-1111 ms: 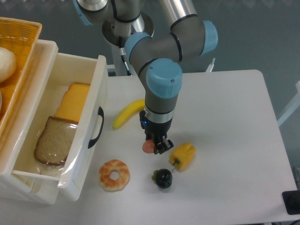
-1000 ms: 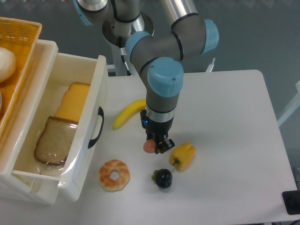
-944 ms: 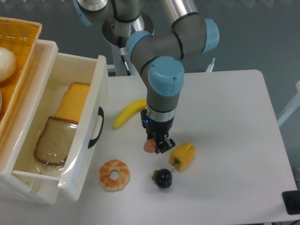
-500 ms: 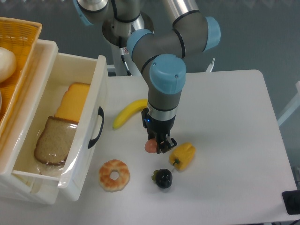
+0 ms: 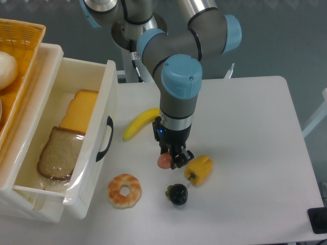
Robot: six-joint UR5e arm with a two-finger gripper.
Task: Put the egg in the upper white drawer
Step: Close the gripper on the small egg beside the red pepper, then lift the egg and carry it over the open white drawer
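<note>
The upper white drawer (image 5: 108, 97) is sitting open at the table's (image 5: 245, 132) left, holding bread (image 5: 59, 153) and cheese (image 5: 80, 111). The egg (image 5: 164, 161) is sitting in the gripper (image 5: 172, 160) mid-table — banana (image 5: 139, 122) behind-left, pepper (image 5: 200, 169) just right, bagel (image 5: 124, 190) front-left.

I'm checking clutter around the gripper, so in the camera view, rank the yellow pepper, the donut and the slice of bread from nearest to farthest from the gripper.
Measured from the gripper:
1. Yellow pepper, just to its right in the image.
2. Donut, lower left on the table.
3. Slice of bread, far left, inside the white drawer.
</note>
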